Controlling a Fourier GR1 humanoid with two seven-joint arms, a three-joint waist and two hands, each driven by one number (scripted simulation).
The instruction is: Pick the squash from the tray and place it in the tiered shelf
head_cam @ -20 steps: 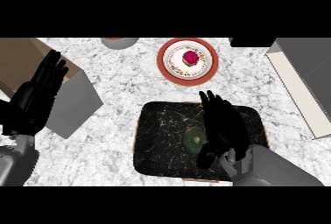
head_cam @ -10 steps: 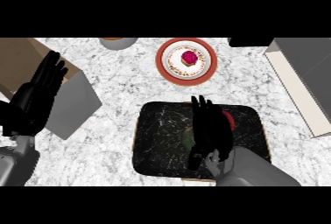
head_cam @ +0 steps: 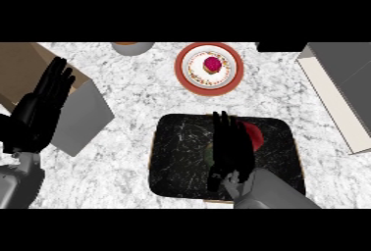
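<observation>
A black tray (head_cam: 181,147) lies on the marble counter, in the middle near me. My right hand (head_cam: 230,152) hovers flat over its centre, fingers straight and pointing away from me. A dull green squash (head_cam: 208,156) peeks out at the left edge of that hand, and most of it is hidden beneath. I cannot tell whether the hand touches it. A red piece of produce (head_cam: 251,133) shows on the tray just right of the fingers. My left hand (head_cam: 39,110) rests open at the left edge, fingers up.
A brown-topped grey box (head_cam: 76,115) stands behind my left hand. A grey and cream shelf-like unit (head_cam: 340,93) lines the right edge. A red-rimmed plate (head_cam: 182,68) with pink food sits behind the tray, and a grey bowl (head_cam: 132,47) is at the top.
My right hand has slid left across the tray from its right half to its middle, uncovering the red produce and covering most of the squash. The left hand has not moved.
</observation>
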